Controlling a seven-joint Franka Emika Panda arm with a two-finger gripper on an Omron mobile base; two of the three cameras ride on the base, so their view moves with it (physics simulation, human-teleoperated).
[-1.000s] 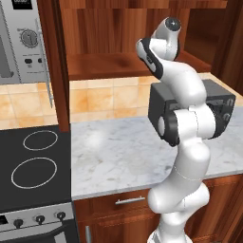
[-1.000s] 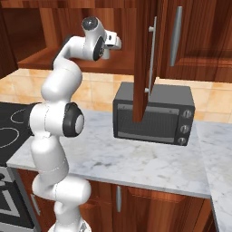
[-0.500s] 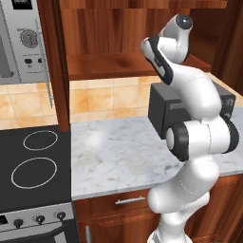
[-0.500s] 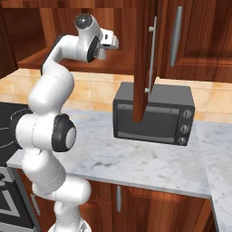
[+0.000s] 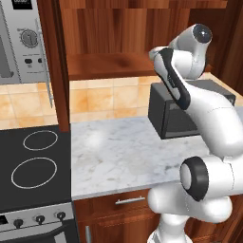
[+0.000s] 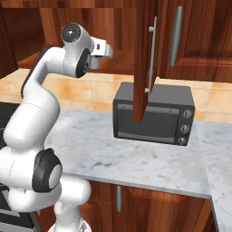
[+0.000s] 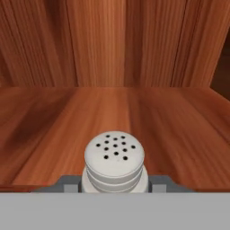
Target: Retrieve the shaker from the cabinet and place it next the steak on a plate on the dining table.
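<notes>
Shaker (image 7: 115, 164) in the hand view sits low and centred, pale grey, its rounded perforated cap facing the camera, so its long axis runs roughly along the line of sight toward the lens. Grey gripper (image 7: 115, 183) parts flank it close on both sides at its base, and the jaws stand nearly closed, clamped on the shaker; the exact contact line is hidden by the shaker's body. Behind it spreads the reddish-brown shelf board (image 7: 179, 130) of the cabinet (image 7: 112, 40), with the wood-grain back wall beyond, the shaker near the board's front edge as that view frames it.

From the left base view, the white arm (image 5: 199, 118) rises from the lower right and bends so its hand points toward the open cabinet (image 5: 114, 28); the hand itself is hidden behind the arm's upper links there. In the right base view the hand's white end (image 6: 103, 49) reaches toward the cabinet opening (image 6: 113, 27), just above the tiled backsplash.

Below lies the marble counter (image 5: 118, 152), with a dark toaster oven (image 6: 154, 113) standing toward its back edge, right of the arm. An open cabinet door (image 6: 145, 59) with a long metal handle hangs edge-on in front of the oven. A black cooktop (image 5: 33, 166) adjoins the counter's left edge, and a silver microwave (image 5: 19, 42) is mounted above it.
</notes>
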